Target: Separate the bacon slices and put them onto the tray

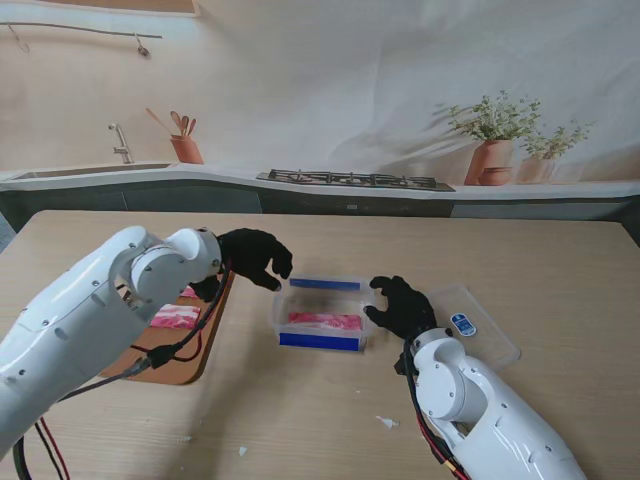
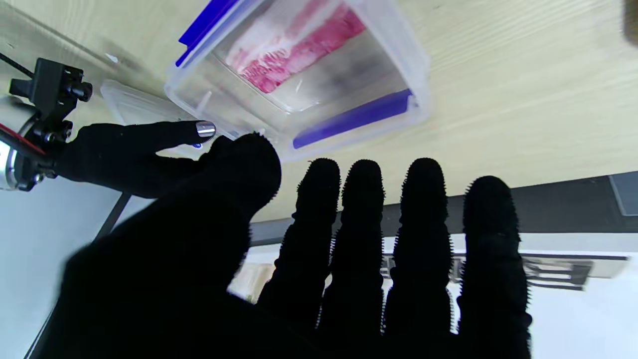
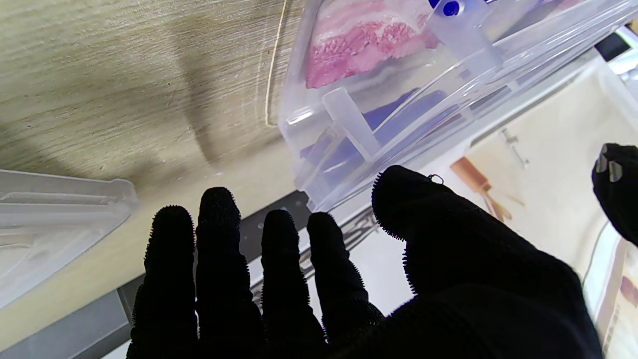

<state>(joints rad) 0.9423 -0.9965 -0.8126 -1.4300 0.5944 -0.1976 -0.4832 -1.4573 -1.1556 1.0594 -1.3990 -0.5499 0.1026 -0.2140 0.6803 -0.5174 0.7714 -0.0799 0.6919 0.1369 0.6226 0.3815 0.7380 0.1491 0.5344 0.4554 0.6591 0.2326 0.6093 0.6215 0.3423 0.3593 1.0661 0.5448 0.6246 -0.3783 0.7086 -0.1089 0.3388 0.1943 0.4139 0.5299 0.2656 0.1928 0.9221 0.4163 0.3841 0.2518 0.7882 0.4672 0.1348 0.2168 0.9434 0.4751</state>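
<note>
Pink bacon slices (image 1: 325, 321) lie in the clear container (image 1: 283, 312), flanked by left hand (image 1: 254, 257) and right hand (image 1: 402, 306); fingers spread, nothing gripped.

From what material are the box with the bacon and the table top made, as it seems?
The clear rectangular box with blue clips looks like glossy transparent plastic: the bacon shows through its walls. The pale table top shows fine wood grain with a matte finish; solid wood or laminate, I cannot tell.
</note>
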